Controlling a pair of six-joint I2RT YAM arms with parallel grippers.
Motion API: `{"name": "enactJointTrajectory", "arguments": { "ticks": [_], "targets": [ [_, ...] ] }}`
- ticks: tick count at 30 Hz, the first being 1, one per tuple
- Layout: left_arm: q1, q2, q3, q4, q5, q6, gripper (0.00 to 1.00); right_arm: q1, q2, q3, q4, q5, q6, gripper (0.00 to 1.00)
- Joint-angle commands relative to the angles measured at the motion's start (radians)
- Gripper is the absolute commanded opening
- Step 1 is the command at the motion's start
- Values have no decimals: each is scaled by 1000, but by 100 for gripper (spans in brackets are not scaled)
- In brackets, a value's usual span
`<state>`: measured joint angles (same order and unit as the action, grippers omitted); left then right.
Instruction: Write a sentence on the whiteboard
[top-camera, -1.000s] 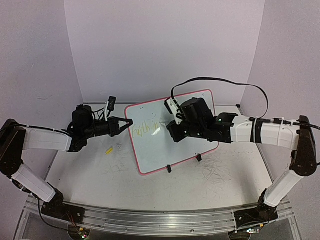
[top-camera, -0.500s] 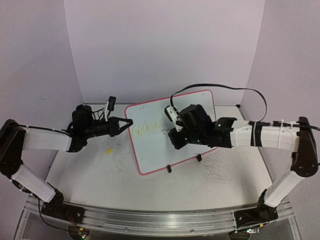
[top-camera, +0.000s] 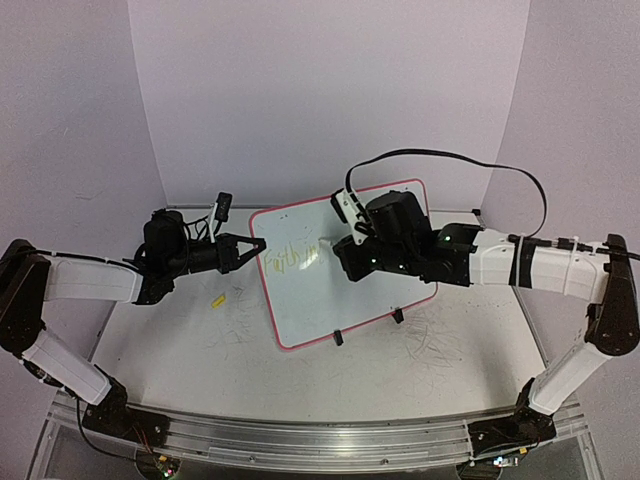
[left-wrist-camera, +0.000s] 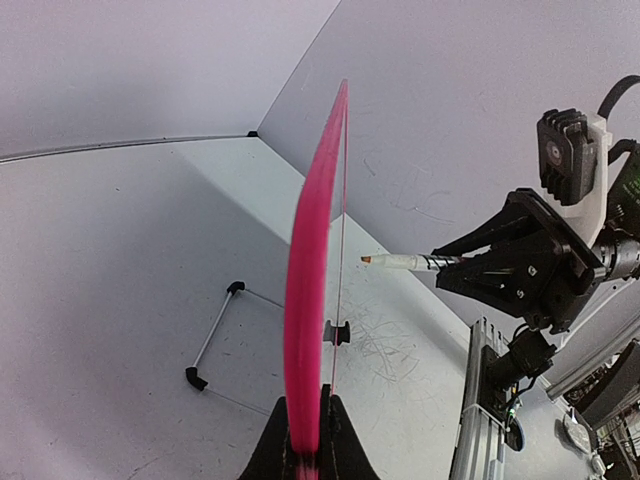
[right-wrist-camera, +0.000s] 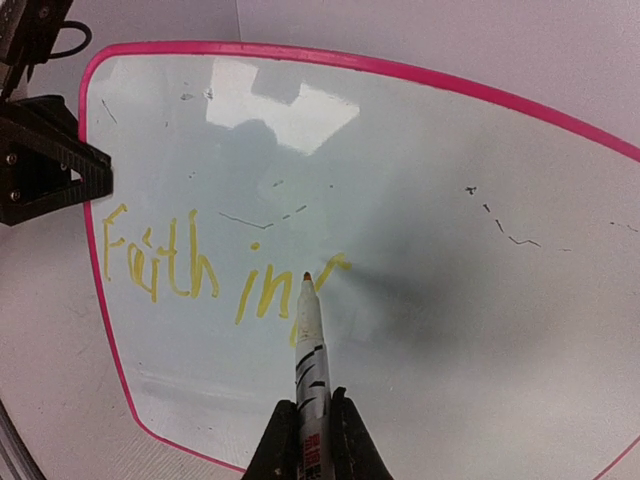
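Observation:
The whiteboard stands tilted on the table, white with a pink rim. My left gripper is shut on its left edge, and that edge runs between the jaws. The sentence reads "Faith in" in yellow, followed by a slanted stroke; it also shows faintly from above. My right gripper is shut on a white marker. The marker's orange tip points at that stroke. In the left wrist view the marker ends a small gap short of the board's face.
A small yellow piece lies on the table left of the board. Grey scribbles mark the tabletop. Two black clip feet hold the board's lower edge, and a wire stand sits behind it. Walls close in on three sides.
My right gripper dipped down and left along the board with the marker, then came back up. A new slanted stroke follows "in". The left gripper has not moved.

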<state>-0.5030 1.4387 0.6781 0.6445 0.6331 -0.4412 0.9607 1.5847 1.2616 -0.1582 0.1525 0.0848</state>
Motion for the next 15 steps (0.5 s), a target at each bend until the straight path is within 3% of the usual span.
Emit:
{"name": "enactJointTrajectory", "arguments": {
  "ticks": [1, 15],
  "targets": [
    [2, -20, -8, -21, -34, 52, 0, -1, 35, 56, 39, -4, -10, 0],
    [3, -17, -4, -26, -31, 55, 0, -2, 53, 26, -1, 137, 29, 0]
  ]
}}
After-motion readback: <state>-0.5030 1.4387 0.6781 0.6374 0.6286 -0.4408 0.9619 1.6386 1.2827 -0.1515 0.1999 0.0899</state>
